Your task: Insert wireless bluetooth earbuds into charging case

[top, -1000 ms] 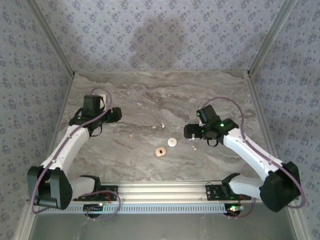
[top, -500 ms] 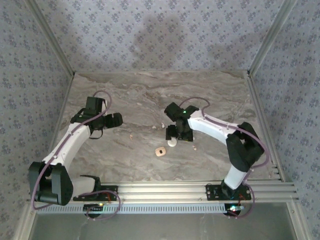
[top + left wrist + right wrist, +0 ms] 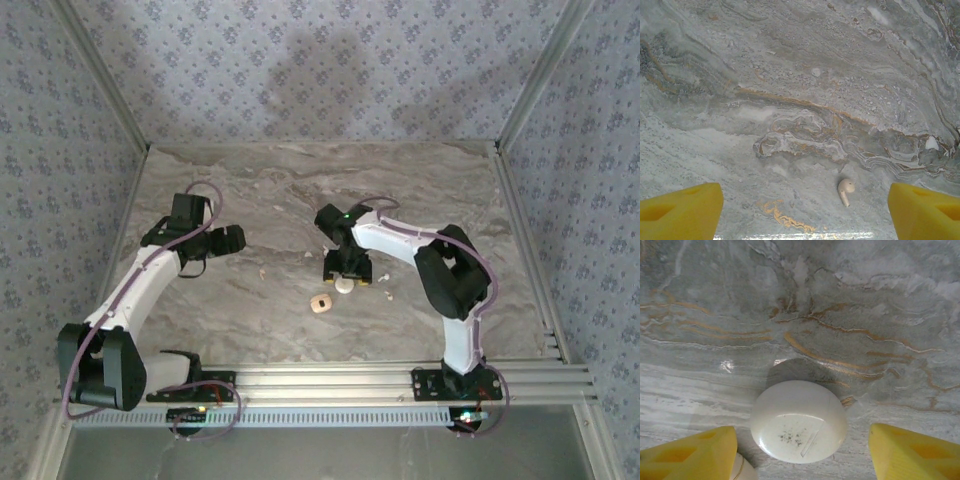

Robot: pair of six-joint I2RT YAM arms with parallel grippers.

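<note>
Earbud [image 3: 845, 190] stem toward bottom of view

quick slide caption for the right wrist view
Right gripper, jaws open, straddling the round white charging case on the marble table.

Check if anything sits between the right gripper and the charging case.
Nothing visible. The charging case lies on bare marble between the open fingers of the right gripper, a gap on each side. A small pale piece sits beside one finger, close to the case.
</note>
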